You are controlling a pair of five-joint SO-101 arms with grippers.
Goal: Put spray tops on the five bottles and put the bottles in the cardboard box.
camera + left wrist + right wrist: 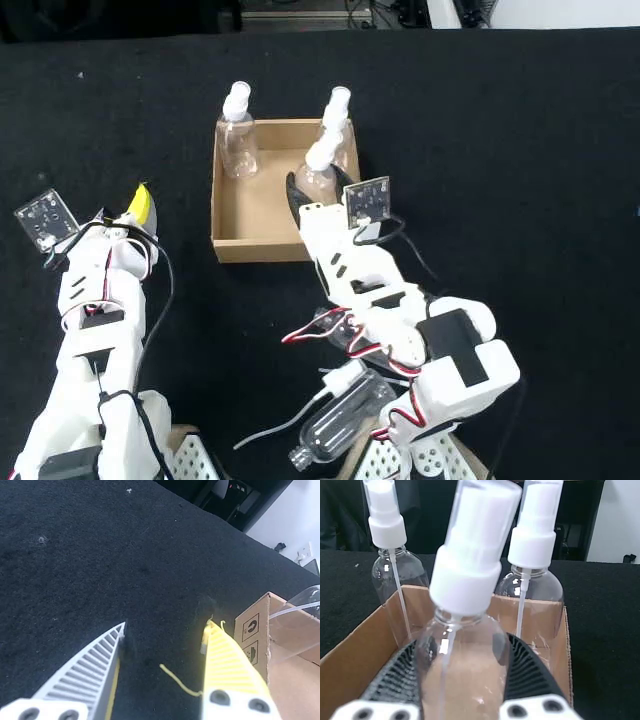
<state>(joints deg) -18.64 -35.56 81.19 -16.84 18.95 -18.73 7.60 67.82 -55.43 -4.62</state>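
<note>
Spray-topped bottle clamped in right gripper, inside cardboard box by rear-left bottle & rear-right bottle. Step: boxing 3rd bottle. Next: set upright, release w/o tipping neighbours. Left gripper spread open, empty, beside box. Uncapped bottle lying by right arm base.

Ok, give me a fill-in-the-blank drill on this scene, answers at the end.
The right claw is shut on a ___ at the cardboard box.
The left claw is ___ and holds nothing.
Besides the held one, ___ capped bottles stand in the box.
The bottle lying on the table has no ___ on its neck.
Answers: bottle; open; two; spray top.
</note>
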